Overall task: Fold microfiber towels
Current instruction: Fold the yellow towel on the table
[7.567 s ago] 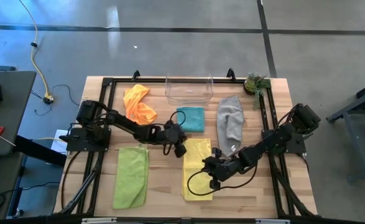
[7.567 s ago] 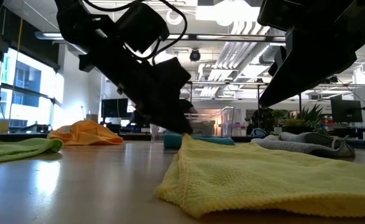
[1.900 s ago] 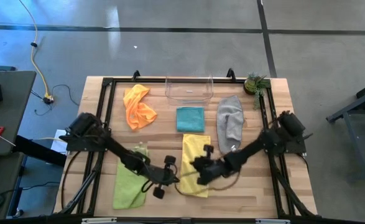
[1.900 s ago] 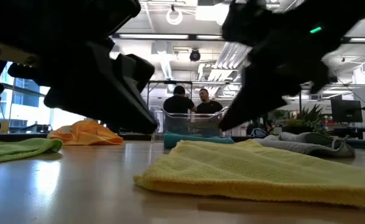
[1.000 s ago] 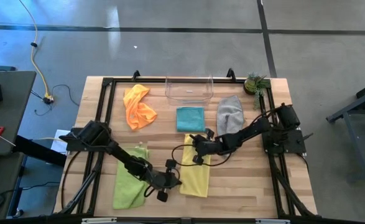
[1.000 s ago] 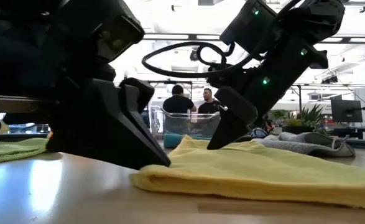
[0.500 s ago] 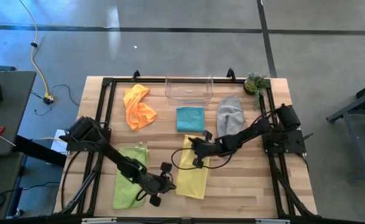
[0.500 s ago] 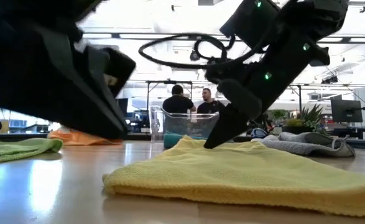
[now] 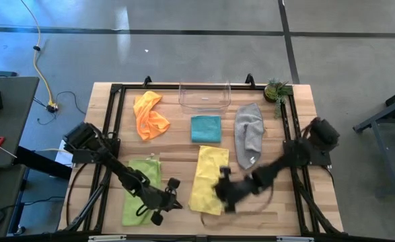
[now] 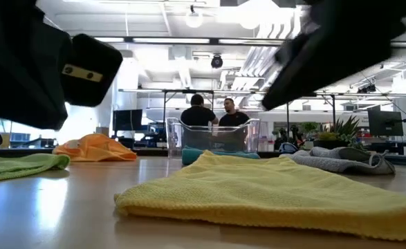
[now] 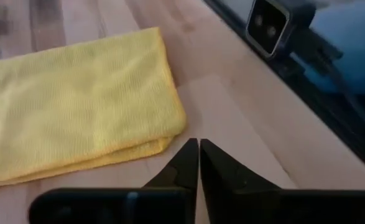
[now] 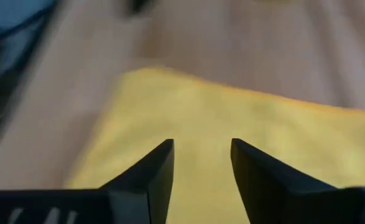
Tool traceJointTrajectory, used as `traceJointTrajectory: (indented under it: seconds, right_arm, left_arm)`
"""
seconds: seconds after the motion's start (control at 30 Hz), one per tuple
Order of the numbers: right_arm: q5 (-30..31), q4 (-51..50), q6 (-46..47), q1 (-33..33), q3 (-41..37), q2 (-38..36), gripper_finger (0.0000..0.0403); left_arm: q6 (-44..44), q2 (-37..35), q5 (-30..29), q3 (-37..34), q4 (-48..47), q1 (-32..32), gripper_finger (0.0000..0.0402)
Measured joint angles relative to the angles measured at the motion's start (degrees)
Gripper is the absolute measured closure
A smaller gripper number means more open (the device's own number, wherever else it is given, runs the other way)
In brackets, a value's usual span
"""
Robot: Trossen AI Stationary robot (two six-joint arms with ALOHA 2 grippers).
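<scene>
The yellow towel (image 9: pixel 208 178) lies folded on the table, slanting, its layered edge (image 11: pixel 138 149) toward my left gripper. My left gripper (image 11: pixel 198 146) is shut and hovers just off the towel's near left corner (image 11: pixel 173 127), touching nothing. My right gripper (image 12: pixel 201 152) is open above the towel's near part (image 12: pixel 232 112), blurred in the high view (image 9: pixel 220 191). The lime green towel (image 9: pixel 140 191), orange towel (image 9: pixel 150 114), teal towel (image 9: pixel 206 128) and grey towel (image 9: pixel 249 138) lie apart on the table.
A clear plastic bin (image 9: pixel 204 96) stands at the far edge, a small potted plant (image 9: pixel 276 89) at the far right corner. The low camera (image 11: pixel 272 25) sits at the near edge. People stand in the room beyond the bin (image 10: pixel 213 111).
My right gripper has let go of the yellow towel's far end, opened, and swung quickly toward the near edge, rising. My left gripper has drawn back toward the table's left, off the towel's near corner. The towel's near end has slid left, so it now lies slanted.
</scene>
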Motion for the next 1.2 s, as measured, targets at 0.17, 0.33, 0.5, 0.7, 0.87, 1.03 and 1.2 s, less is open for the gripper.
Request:
traceJointTrajectory:
  seconds: [0.17,0.33,0.5,0.7,0.87,1.03,1.2]
  right_arm:
    - [4.82,-4.74,0.02,9.2,5.85,5.31,0.0245]
    - [8.73,-19.95,0.23,12.57,16.84,12.8,0.0245]
    - [9.17,-33.15,-1.32,12.59,27.72,20.35,0.0245]
    - [8.03,-40.79,-2.73,12.44,35.53,25.67,0.0248]
    - [8.36,-42.25,-3.11,12.6,37.38,26.25,0.0253]
    - [8.57,-44.88,-2.53,12.6,39.78,25.46,0.0253]
    - [6.78,-47.1,-0.32,12.74,41.36,25.43,0.0253]
  left_arm:
    - [-0.15,0.0,0.87,-1.92,4.3,-0.08,0.039]
    - [0.13,0.0,1.09,-1.78,2.95,0.43,0.0383]
    - [0.2,0.0,2.88,-1.13,1.73,1.16,0.0358]
    - [0.33,0.0,3.23,-0.22,-0.26,1.43,0.0325]
    - [0.44,0.0,4.04,-0.17,-1.37,1.43,0.0316]
    - [0.31,0.0,4.12,-0.15,-1.53,1.43,0.0318]
    - [0.3,0.0,4.12,-0.15,-1.59,1.43,0.0318]
